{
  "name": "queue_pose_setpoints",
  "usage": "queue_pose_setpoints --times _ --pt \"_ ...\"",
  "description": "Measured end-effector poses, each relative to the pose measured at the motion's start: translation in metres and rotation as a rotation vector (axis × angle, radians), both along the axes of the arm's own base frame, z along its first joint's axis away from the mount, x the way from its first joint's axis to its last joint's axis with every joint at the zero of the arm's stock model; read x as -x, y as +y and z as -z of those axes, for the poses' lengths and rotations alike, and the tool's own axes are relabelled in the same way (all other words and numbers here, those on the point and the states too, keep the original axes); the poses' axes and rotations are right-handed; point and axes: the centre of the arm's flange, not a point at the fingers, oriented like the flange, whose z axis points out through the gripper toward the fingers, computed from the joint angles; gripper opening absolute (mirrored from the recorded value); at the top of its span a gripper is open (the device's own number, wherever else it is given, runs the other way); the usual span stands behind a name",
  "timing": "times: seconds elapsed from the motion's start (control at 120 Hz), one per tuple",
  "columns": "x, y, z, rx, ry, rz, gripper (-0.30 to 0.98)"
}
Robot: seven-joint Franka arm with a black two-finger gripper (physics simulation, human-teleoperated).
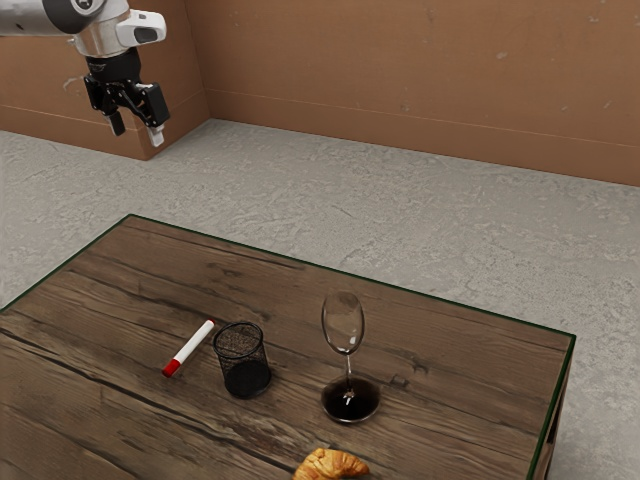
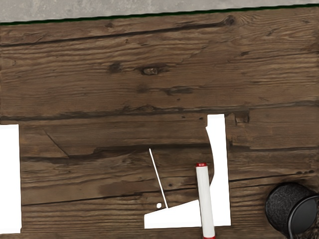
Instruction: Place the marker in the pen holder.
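White with red ends, the marker lies flat near the black mesh pen holder, on the exterior view's left of it. Its long axis slants, the longer red end pointing to that view's lower left. Past the pen holder, on the right, stand a wineglass and, lower, a croissant. High up to its left, the gripper hangs spread and empty.

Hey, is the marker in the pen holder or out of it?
Out. The marker lies flat on the table, beside the upright pen holder.
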Motion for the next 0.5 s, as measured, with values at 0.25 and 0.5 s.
queue_pose_setpoints --times 0.25,0.5 --pt "0.003 0.016 0.0 0.032 -0.007 -0.033 0.67" --pt "-0.039 -0.024 0.142 0.004 0.195 0.028 0.67"
